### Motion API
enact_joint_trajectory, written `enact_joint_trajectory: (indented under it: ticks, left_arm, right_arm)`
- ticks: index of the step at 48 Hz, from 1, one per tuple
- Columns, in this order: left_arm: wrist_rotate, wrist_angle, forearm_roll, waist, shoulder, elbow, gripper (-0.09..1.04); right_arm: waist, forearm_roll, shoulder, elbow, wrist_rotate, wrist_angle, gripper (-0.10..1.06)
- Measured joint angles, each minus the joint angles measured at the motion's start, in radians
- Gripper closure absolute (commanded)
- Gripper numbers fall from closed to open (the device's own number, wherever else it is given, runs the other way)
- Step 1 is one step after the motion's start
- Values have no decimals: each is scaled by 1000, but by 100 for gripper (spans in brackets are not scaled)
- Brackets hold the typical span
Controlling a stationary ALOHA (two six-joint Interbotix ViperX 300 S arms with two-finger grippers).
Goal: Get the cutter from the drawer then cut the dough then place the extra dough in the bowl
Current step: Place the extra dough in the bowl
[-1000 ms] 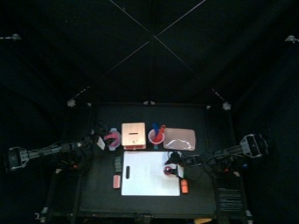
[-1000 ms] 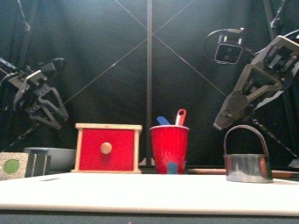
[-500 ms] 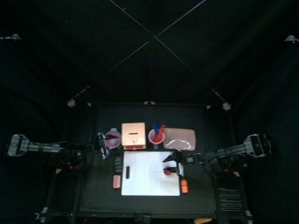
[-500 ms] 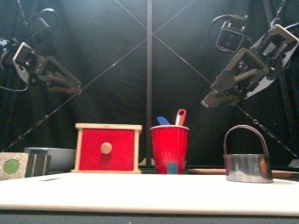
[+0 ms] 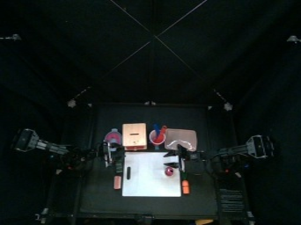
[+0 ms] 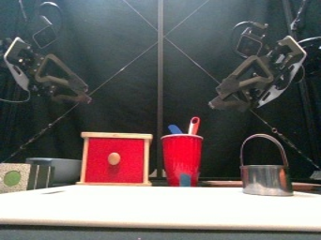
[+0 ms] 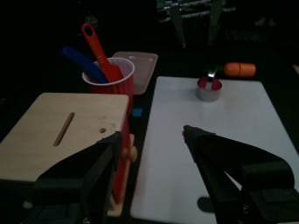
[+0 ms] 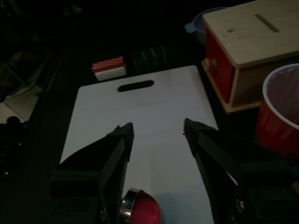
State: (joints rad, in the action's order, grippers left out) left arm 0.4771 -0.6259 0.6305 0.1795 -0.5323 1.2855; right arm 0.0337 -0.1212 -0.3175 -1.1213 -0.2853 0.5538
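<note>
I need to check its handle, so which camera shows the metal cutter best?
The front view: the metal cutter stands near and large on the white board, handle upright. The left wrist view shows it small; the top view, a speck; the right wrist view, close up but cut off at the bottom.

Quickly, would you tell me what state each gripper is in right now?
Left gripper: open, holding nothing.
Right gripper: open, holding nothing.
</note>
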Motion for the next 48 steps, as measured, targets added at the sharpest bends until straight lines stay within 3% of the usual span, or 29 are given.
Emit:
enact_joint_trajectory:
  ticks: [6, 15, 25, 48]
  left_arm:
    - [-109, -104, -84, 38, 110, -12, 2]
    - [-170, -181, -183, 41, 241, -48, 2]
    - [-163, -189, -198, 43, 327, -107, 2]
    - [-163, -189, -201, 43, 319, -127, 2]
  right_arm:
    - [9, 0, -2, -2, 0, 3, 11]
    - [20, 0, -2, -2, 0, 3, 11]
    - [29, 0, -2, -2, 0, 5, 11]
    - [37, 2, -2, -2, -3, 5, 11]
